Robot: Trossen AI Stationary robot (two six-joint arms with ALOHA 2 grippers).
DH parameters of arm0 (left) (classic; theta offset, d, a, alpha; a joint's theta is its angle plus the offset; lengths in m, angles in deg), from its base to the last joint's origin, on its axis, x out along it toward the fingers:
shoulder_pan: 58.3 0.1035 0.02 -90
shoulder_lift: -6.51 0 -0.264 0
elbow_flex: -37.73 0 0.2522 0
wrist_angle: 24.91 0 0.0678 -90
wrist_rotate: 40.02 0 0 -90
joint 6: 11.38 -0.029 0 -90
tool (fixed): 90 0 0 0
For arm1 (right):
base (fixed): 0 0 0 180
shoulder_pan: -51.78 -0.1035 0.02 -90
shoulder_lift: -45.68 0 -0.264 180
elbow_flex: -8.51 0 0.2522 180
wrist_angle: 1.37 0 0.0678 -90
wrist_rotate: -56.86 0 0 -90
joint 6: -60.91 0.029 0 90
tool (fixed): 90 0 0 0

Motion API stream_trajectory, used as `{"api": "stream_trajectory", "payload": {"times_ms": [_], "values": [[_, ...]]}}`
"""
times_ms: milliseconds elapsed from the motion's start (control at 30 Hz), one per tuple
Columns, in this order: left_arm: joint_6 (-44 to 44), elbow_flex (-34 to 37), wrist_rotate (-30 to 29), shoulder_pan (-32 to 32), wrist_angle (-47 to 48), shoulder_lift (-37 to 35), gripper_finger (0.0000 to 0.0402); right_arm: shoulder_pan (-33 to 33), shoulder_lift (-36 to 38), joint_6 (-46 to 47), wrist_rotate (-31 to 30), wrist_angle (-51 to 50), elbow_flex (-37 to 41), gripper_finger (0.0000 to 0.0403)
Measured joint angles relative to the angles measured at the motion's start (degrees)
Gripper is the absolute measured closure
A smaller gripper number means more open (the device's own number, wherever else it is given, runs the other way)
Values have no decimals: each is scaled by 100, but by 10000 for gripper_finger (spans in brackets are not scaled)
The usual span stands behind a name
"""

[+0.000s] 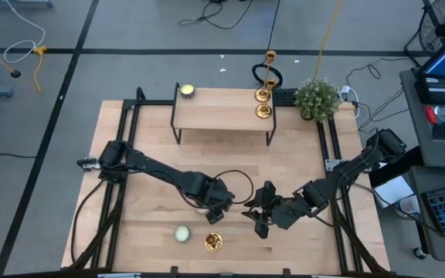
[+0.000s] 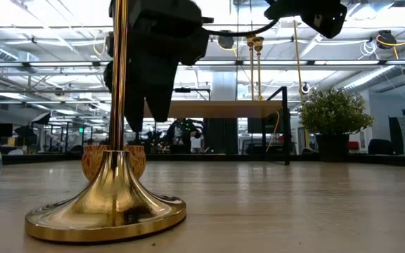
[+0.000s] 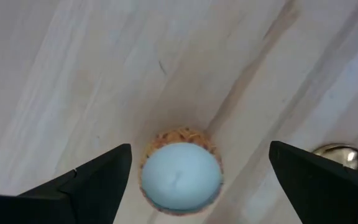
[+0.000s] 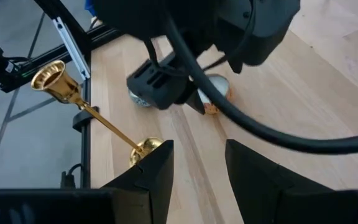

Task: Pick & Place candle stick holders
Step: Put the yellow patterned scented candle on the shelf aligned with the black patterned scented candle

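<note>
Three candle stick holders in high view: one (image 1: 213,242) on counter (image 1: 153,154) just below left claw (image 1: 219,208), two (image 1: 263,103) far off on raised shelf (image 1: 222,112).

Low view: holder (image 2: 111,190) upright, stem beside dark claw.

Left wrist view: left claw spread wide, directly over pale candle (image 3: 180,176) in orange-rimmed cup (image 3: 179,135).

Right wrist view: right claw (image 4: 199,163) part open, empty, holder close beyond fingertips.

Risk: left claw closes on candle instead of holder; arms crowd, tip holder.
</note>
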Motion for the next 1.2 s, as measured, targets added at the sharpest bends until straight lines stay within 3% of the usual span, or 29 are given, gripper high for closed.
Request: {"api": "stream_trajectory", "payload": {"times_ms": [467,733,1200], "values": [[516,-45,213,86,434,52,13,0,0,-25,54,-5,0,259],[867,365,600,125,122,56,13,0,4,-91,54,-7,2,259],[1012,652,723,19,-240,54,14,0,15,-139,52,-5,7,259]]}}
